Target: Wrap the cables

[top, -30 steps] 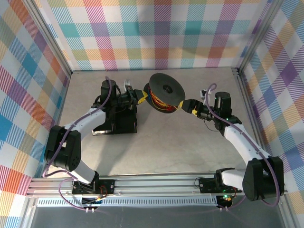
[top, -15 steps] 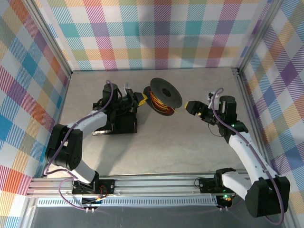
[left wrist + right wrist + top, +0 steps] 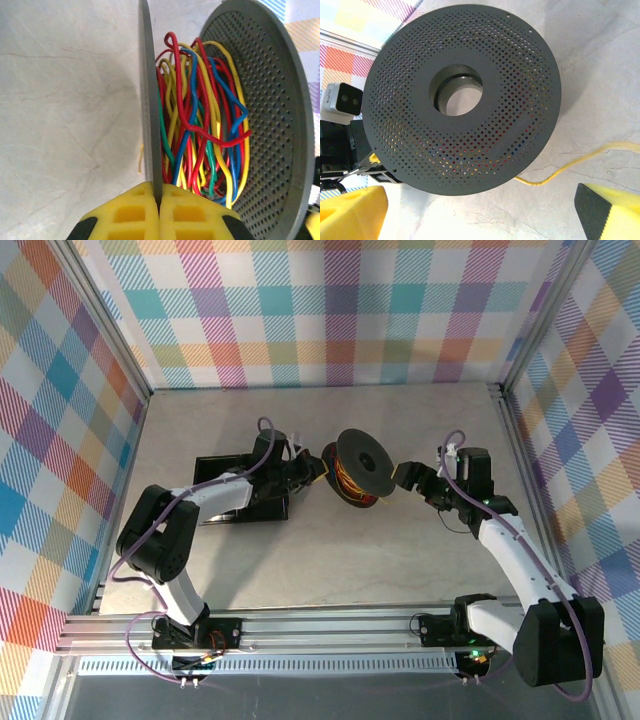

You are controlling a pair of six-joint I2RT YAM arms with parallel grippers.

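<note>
Cables (image 3: 200, 130), thin, light, springy: sitting loosely tangled in the spool (image 3: 462, 97), left hand (image 3: 159, 210) clamping its rim, right hand (image 3: 477, 212) standing apart opposite; trailing yellow end (image 3: 570, 165) likely offering the best pinch.

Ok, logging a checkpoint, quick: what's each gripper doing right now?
Left gripper: shut, clamped on the rim of the spool.
Right gripper: open, holding nothing.

Spool (image 3: 362, 468), mid-table: obstacle. Black block (image 3: 222, 466) just left of it: obstacle. Yellow cable (image 3: 572, 165) trailing beside spool. Table (image 3: 350, 560) bare and passable in front of them.
</note>
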